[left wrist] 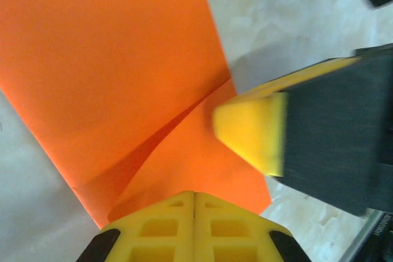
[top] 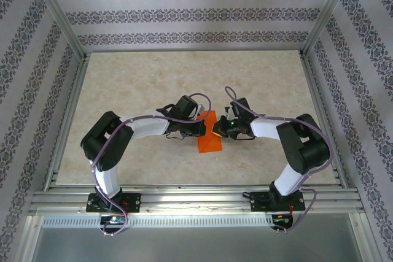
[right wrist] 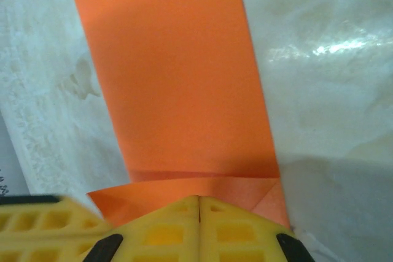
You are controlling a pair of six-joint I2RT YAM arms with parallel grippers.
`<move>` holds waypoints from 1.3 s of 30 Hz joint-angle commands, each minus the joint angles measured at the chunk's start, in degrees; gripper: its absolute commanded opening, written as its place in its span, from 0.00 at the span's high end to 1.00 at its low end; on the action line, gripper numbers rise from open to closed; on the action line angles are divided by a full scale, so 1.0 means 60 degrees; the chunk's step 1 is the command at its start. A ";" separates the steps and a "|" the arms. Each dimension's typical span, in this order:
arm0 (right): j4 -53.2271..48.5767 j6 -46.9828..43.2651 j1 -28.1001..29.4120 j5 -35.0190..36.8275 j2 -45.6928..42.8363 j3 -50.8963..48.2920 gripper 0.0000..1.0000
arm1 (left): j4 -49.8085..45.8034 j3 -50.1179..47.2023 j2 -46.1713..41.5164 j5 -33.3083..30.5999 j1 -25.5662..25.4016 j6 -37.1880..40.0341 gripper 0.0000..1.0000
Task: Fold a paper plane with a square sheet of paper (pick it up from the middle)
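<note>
Paper (top: 209,134) lies on the middle of the bench (top: 153,78), a little closer to its near edge than its far one, between the two grippers. It is not a flat square. From above it reads as a narrow orange strip, longer than it is wide, so at least one fold seems to be in.

The left wrist view shows the paper (left wrist: 110,59) with a slanting crease (left wrist: 166,133) running in from one edge and one layer lying over another. The right wrist view shows the paper (right wrist: 178,78) as a long band with a small flap (right wrist: 202,189) turned over at its near end.

The left gripper (top: 198,129) has its fingers together (left wrist: 194,196), tips down at the paper's edge. The right gripper (top: 221,130) is likewise closed (right wrist: 198,199), its tips on the flap. One of its fingers (left wrist: 252,133) rests on the paper in the left wrist view. Whether either pinches a layer or only presses on it, I cannot tell.

My reading is that the work is in its early-to-middle part. Some folds are made and are perhaps being pressed flat, but no pointed nose, no wings and no finished dart shape show. The nose folds and the wings are probably left.
</note>
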 commanded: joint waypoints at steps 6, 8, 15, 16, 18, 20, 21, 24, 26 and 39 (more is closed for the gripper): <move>-0.0510 0.0095 -0.0211 0.0354 -0.1514 -0.0564 0.90 | -0.0550 0.0321 0.0513 0.0086 0.0095 0.0391 1.00; -0.0555 0.0188 -0.0242 0.0373 -0.1778 -0.0771 0.89 | -0.0571 0.0370 0.0622 0.0099 0.0096 0.0406 1.00; -0.0556 0.0651 -0.0229 0.0113 -0.2121 -0.1251 0.84 | -0.0616 0.0450 0.0880 0.0142 0.0125 0.0505 1.00; -0.0556 0.0678 -0.0227 0.0061 -0.2131 -0.1291 0.84 | -0.0616 0.0432 0.0904 0.0122 0.0121 0.0516 1.00; -0.0598 0.0705 -0.0202 -0.0049 -0.2123 -0.1375 0.84 | -0.0554 0.0358 0.0912 0.0086 0.0118 0.0508 1.00; -0.0644 0.0777 -0.0141 -0.0040 -0.2180 -0.1492 0.83 | -0.0572 0.0288 0.0897 0.0022 0.0125 0.0552 1.00; -0.0691 0.0811 -0.0104 -0.0023 -0.2200 -0.1551 0.82 | -0.0607 0.0279 0.0911 0.0040 0.0123 0.0566 1.00; -0.1271 0.0810 0.0005 0.0167 -0.2172 -0.1528 0.80 | -0.0574 0.0207 0.0908 0.0105 0.0125 0.0544 1.00; -0.1817 0.0638 0.0126 0.0447 -0.2137 -0.1400 0.78 | -0.0486 0.0142 0.0883 0.0142 0.0132 0.0509 1.00; -0.2072 0.0334 0.0355 0.0617 -0.1638 -0.0885 0.70 | -0.0123 -0.0068 0.0758 0.0290 0.0125 0.0230 1.00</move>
